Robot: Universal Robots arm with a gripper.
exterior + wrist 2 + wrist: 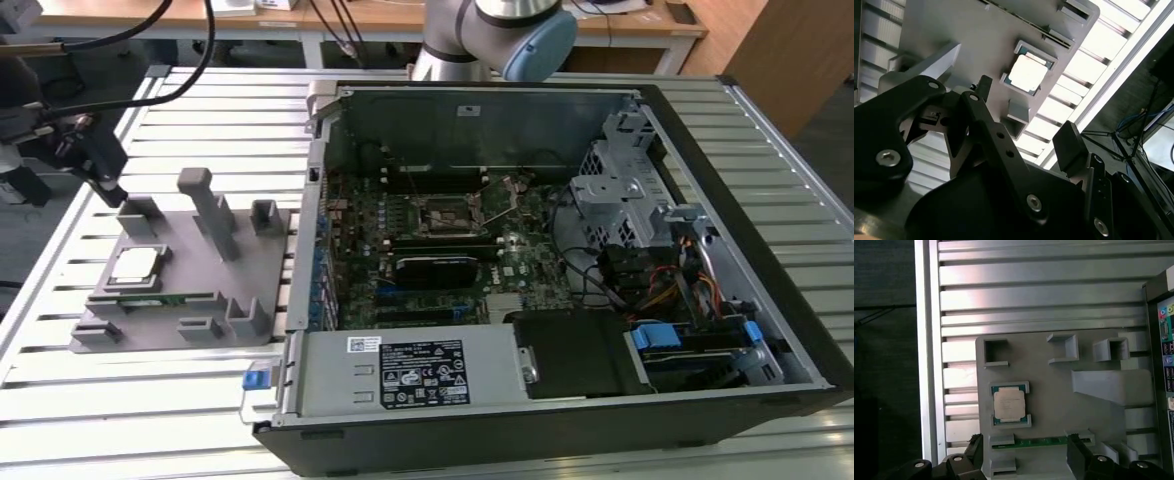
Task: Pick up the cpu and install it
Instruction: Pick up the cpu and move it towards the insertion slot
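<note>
**CPU in fixture nest, gripper open above it**

CPU (136, 265) is lying flat, silver lid up, in its nest on the grey fixture (180, 240), left-centre of the exterior view. In both wrist views it sits between two corner brackets with nothing touching it.

RAM stick (160, 297) stands on edge in a slot of the same fixture. It's just beside the CPU, on the side toward the frame's bottom in the exterior view.

Gripper (67, 192) is at the upper left of the exterior frame, hanging over the fixture's far end and clear of it. Jaws are spread wide with nothing between them. In the first wrist view the fingertips (976, 445) sit either side of the RAM stick's line, with the CPU just past them.

PC case (787, 330) takes up the centre and right of the exterior frame. Its side is off and it rests on the slatted table (200, 100), just beside the fixture. Socket (450, 212) is mid-board, upper centre of the frame, well apart from the CPU, with the case wall between them.

Arm (494, 35) is at top centre, behind the case.
</note>
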